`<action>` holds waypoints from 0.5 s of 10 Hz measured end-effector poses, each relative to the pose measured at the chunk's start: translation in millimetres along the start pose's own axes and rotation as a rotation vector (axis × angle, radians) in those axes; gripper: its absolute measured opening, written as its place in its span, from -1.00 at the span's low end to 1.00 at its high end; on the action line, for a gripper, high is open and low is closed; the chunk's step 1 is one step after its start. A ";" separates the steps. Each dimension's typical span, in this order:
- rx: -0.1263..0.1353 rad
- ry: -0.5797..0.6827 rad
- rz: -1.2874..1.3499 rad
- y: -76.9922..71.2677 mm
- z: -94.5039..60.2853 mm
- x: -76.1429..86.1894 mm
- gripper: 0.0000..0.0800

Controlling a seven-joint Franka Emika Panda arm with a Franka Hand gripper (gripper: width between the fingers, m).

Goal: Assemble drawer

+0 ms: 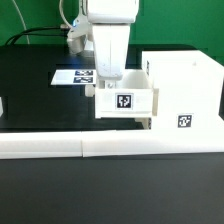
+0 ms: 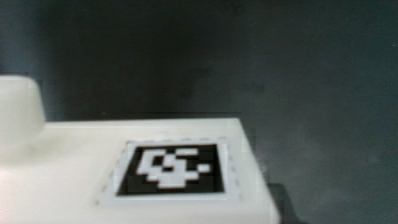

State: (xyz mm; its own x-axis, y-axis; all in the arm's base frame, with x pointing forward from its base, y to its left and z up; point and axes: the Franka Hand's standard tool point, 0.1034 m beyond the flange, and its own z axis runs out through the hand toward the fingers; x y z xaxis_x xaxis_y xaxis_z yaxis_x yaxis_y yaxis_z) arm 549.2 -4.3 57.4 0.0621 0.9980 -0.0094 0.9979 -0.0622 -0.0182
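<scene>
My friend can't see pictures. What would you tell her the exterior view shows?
A white robot arm's gripper reaches down onto a small white drawer box, which sits partly pushed into a bigger white drawer case on a black table. Both carry black-and-white marker tags, and the flat marker board lies behind.

In the exterior view the arm (image 1: pixel 107 35) is cut off by the frame's top edge, and its body covers the gripper, so the jaws cannot be read; it also hides part of the marker board (image 1: pixel 74 76) at centre left. The small white piece (image 1: pixel 2 105) at the left edge is cropped too far to identify. In the blurred wrist view the tag (image 2: pixel 175 168) is smeared and the white part (image 2: pixel 107 165) runs off the frame's lower edge.
</scene>
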 end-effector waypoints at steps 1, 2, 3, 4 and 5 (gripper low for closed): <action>0.000 0.000 0.000 0.0 0.1 0.0 -0.89; -0.001 0.000 -0.005 -0.8 0.9 0.4 -0.89; -0.001 0.001 -0.008 -2.0 1.8 1.3 -0.89; -0.001 0.002 -0.010 -2.0 1.7 2.4 -0.89; -0.002 0.003 -0.013 -1.9 1.3 4.4 -0.89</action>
State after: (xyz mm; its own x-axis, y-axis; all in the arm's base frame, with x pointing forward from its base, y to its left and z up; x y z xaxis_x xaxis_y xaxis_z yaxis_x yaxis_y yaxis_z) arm 547.5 0.2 56.1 0.0494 0.9988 -0.0062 0.9986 -0.0495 -0.0167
